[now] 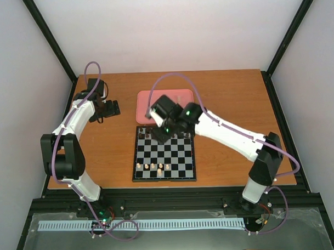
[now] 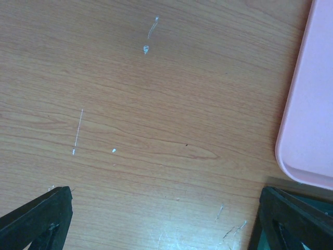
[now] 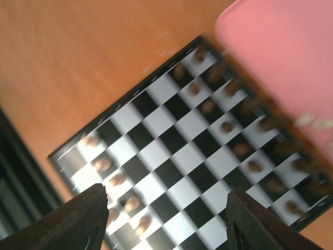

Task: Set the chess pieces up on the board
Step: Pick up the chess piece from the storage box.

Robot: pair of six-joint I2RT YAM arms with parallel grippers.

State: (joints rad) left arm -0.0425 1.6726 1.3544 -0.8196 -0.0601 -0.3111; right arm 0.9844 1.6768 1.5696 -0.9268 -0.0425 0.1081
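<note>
- Top external view: the table (image 1: pixel 226 95) carries everything, with both arms reaching in from my near edge
- The board (image 1: pixel 163 156) lies mid-table, its far edge just beside the tray (image 1: pixel 174 97)
- The right gripper (image 3: pixel 167 192) hangs over the board's far half; its fingers (image 3: pixel 86 221) stand spread, with pieces on the squares below them and nothing held
- The left gripper (image 2: pixel 166 190) is spread wide too, over bare wood just left of the tray, touching nothing
- The cream pieces (image 1: pixel 152 168) stand in a short line across the board's near rows, toward me from the right gripper; dark pieces (image 3: pixel 226 126) fill the far rows
- I judge the right arm far nearer, so any placing falls to it
</note>
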